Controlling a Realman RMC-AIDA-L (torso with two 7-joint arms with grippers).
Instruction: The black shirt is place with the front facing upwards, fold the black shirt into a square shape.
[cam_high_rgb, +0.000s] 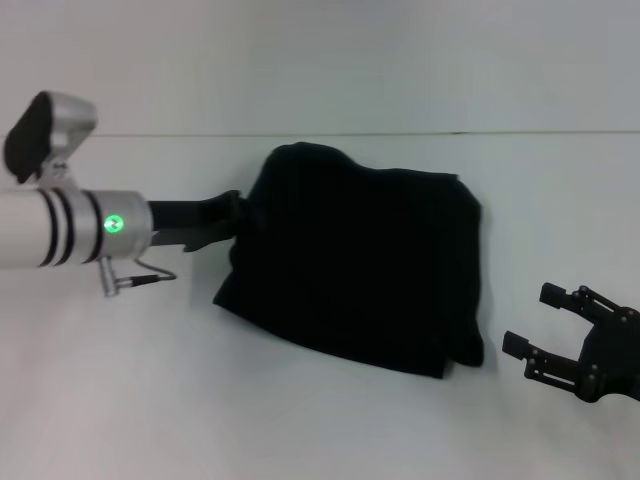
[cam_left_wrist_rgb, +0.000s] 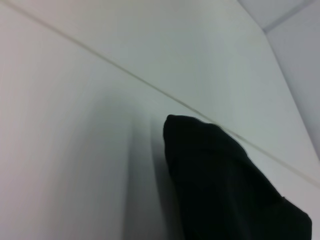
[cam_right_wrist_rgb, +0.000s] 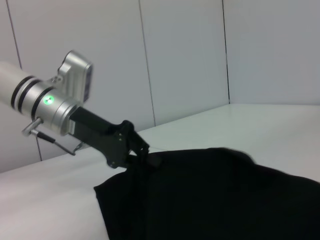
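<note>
Shirt (cam_high_rgb: 365, 265) lies bunched into a rough folded block at the centre of the white table (cam_high_rgb: 300, 420), no lettering showing on its dark upper face. From nine o'clock my left claw (cam_high_rgb: 238, 222) reaches in and meets the shirt's near-left edge; I cannot tell whether its fingers are clamped on the cloth. At four o'clock my right claw (cam_high_rgb: 538, 325) sits well apart from the shirt, fingers spread and holding nothing.

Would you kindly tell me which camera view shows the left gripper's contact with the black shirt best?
The right wrist view: the left gripper meets the black shirt at its edge, seen side-on. The head view shows it at the shirt's left edge, black against black. The left wrist view shows only shirt fabric, no jaws.
</note>
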